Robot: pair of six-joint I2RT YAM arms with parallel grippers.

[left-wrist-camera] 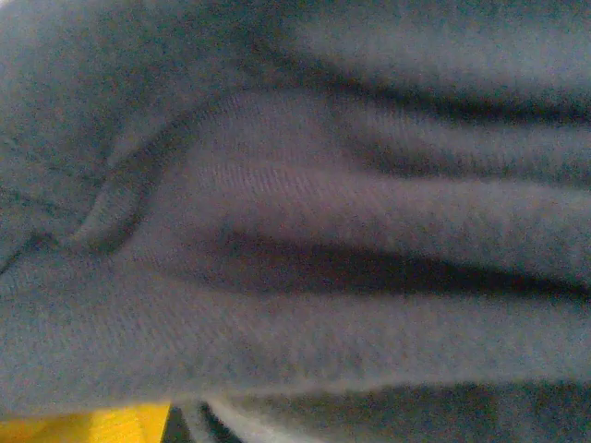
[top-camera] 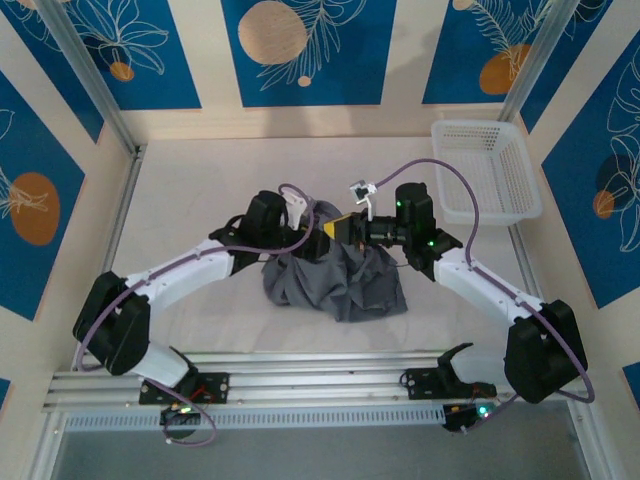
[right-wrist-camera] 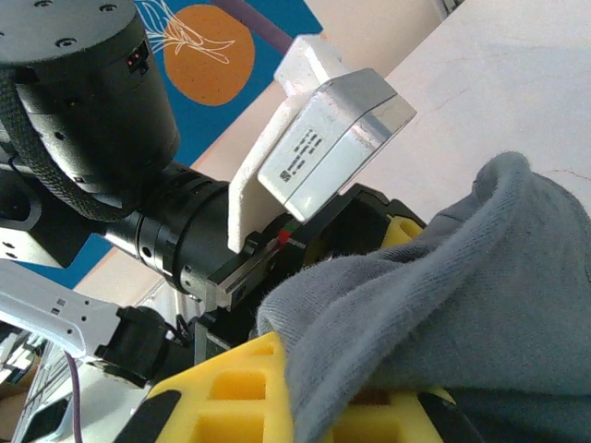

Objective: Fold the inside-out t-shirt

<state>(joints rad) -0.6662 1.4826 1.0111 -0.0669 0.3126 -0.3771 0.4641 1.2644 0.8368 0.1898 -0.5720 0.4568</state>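
Observation:
The slate-grey t-shirt [top-camera: 335, 280] lies crumpled mid-table, with its top edge pulled up to where both grippers meet. My right gripper [top-camera: 340, 228] is shut on the t-shirt: in the right wrist view a fold of cloth [right-wrist-camera: 480, 305] is pinched between its yellow fingers [right-wrist-camera: 231, 388]. My left gripper [top-camera: 312, 228] faces it at very close range, and one yellow finger [right-wrist-camera: 400, 231] pokes out under the cloth. In the left wrist view the grey fabric [left-wrist-camera: 295, 185] presses against the lens and hides the jaws, apart from a yellow corner [left-wrist-camera: 83, 426].
A white mesh basket [top-camera: 485, 170] stands at the back right, beside the right arm. Bare table [top-camera: 190, 190] stretches to the left of the shirt and behind it. The left arm's wrist camera block [right-wrist-camera: 323, 138] hangs right in front of the right wrist.

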